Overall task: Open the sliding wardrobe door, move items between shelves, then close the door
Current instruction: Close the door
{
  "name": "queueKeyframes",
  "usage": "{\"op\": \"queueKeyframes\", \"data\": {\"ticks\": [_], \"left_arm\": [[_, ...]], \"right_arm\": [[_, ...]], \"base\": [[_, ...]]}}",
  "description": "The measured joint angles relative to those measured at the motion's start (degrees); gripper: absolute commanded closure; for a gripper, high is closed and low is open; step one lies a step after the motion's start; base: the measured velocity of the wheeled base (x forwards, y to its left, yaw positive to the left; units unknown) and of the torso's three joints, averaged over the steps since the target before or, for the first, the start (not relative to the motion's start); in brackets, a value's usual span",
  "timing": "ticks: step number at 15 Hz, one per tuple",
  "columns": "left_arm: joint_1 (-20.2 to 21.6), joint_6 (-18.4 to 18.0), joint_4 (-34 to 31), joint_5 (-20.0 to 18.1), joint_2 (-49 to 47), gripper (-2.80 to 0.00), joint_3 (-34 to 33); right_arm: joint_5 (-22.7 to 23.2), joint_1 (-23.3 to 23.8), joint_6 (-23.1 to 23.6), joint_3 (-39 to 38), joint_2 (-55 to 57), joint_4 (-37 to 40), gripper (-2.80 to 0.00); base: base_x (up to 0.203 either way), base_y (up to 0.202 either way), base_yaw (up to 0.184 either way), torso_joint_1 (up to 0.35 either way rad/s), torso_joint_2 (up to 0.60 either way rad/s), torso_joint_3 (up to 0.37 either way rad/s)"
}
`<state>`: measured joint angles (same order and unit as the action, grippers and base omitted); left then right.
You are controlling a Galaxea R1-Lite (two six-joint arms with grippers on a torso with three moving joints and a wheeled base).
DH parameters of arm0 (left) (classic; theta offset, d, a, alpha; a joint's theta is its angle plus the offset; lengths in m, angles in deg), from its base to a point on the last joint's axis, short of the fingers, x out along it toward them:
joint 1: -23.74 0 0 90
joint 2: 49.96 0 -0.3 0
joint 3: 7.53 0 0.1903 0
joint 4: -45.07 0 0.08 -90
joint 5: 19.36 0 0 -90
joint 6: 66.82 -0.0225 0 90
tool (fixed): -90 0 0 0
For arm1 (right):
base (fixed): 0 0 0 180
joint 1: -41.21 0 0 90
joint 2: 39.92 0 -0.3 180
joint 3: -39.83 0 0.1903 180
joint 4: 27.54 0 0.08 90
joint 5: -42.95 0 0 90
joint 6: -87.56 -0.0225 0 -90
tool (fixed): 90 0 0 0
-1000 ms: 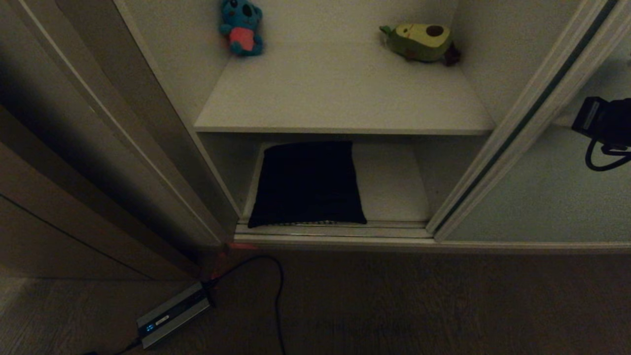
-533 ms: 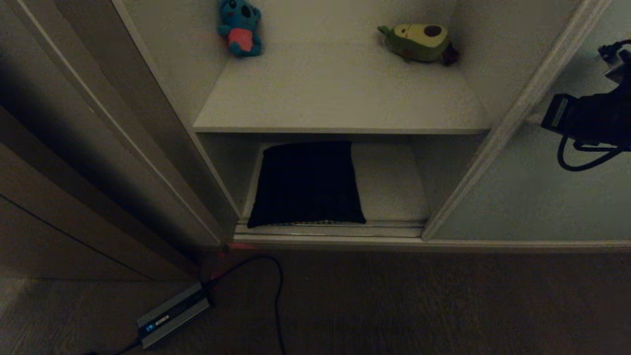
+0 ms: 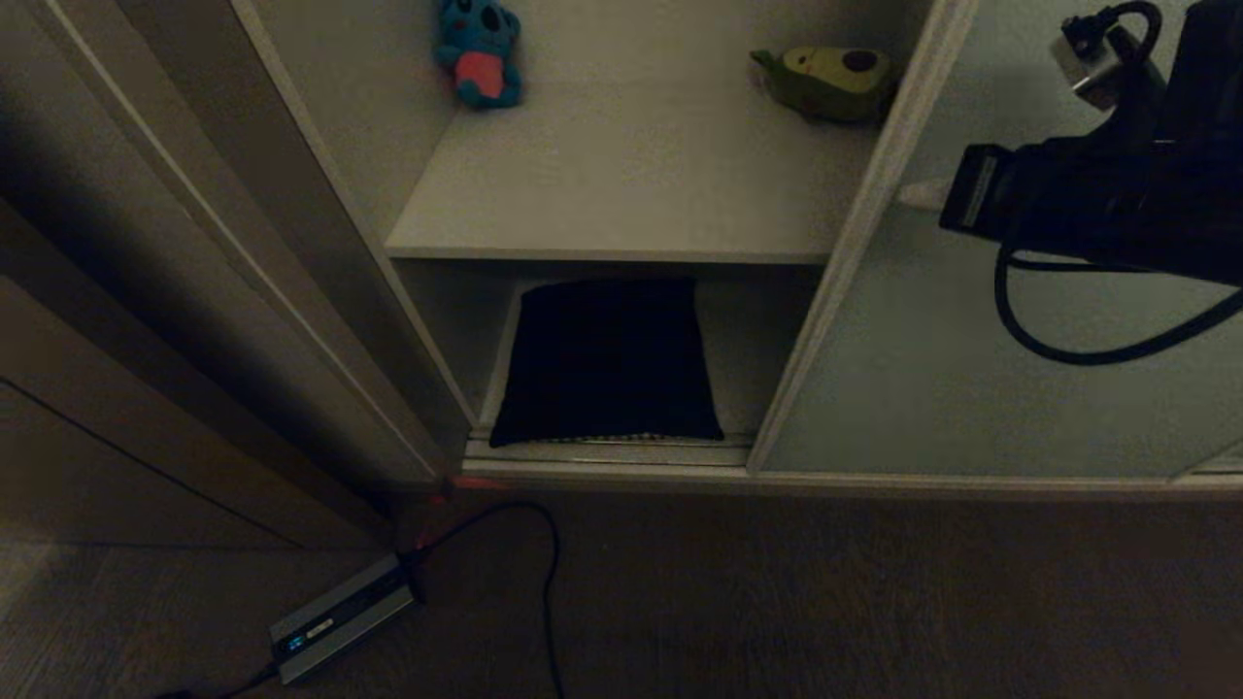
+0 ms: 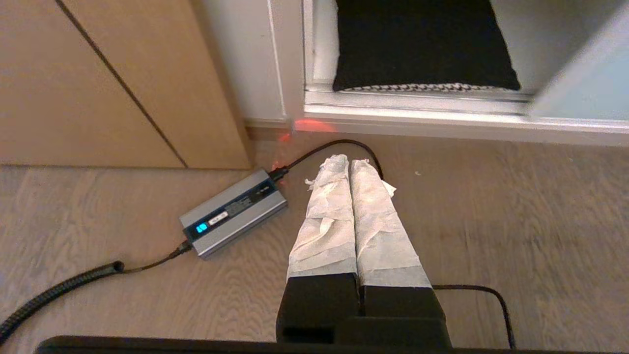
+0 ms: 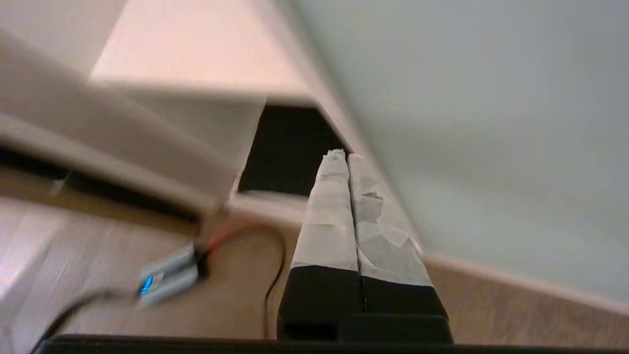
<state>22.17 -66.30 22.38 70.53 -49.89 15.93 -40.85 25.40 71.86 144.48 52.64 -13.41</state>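
Observation:
The sliding wardrobe door [image 3: 971,388], a pale grey-green panel, covers the right part of the opening. Its slim frame edge [image 3: 845,243] crosses the upper shelf [image 3: 631,194] and the lower shelf [image 3: 748,340]. My right gripper [image 3: 918,194] is shut, its taped tip against the door just behind that edge; the right wrist view shows the gripper [image 5: 344,155] lying along the door [image 5: 467,123]. A black cushion [image 3: 607,364] lies on the lower shelf, its houndstooth edge showing under the cushion [image 4: 422,44] in the left wrist view. My left gripper [image 4: 350,160] is parked shut above the floor.
A blue plush [image 3: 478,53] and an avocado plush [image 3: 825,83] sit at the back of the upper shelf. A grey power brick [image 3: 340,616] with its cable lies on the wood floor. Brown side panelling [image 3: 146,388] stands on the left. A metal floor track [image 3: 602,451] runs below the cushion.
The door has slid left across the opening, and my right arm has moved left with it. The door's edge now reaches the avocado plush. The cushion has not moved.

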Motion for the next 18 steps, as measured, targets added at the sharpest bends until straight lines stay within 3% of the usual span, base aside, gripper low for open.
{"op": "queueKeyframes", "data": {"ticks": [4,9,13,18], "left_arm": [[0.01,0.00,-0.02,0.01,0.00,0.00,0.00],[0.00,-0.02,-0.02,-0.02,0.00,0.00,0.00],[0.00,0.00,0.01,0.00,0.00,0.00,0.00],[0.00,-0.01,-0.02,0.00,0.00,0.00,0.00]], "right_arm": [[0.00,-1.20,-0.12,-5.31,-5.26,1.17,0.00],[-0.27,2.23,-0.44,-7.38,-8.27,1.56,0.00],[-0.20,9.44,-0.48,-9.78,-10.97,1.72,0.00],[0.16,26.22,-0.10,-12.90,-12.72,1.11,0.00]], "base": [[0.000,0.000,0.000,0.000,0.00,0.000],[0.000,0.000,0.000,0.000,0.00,0.000],[0.000,0.000,0.000,0.000,0.00,0.000],[0.000,0.000,0.000,0.000,0.00,0.000]]}}
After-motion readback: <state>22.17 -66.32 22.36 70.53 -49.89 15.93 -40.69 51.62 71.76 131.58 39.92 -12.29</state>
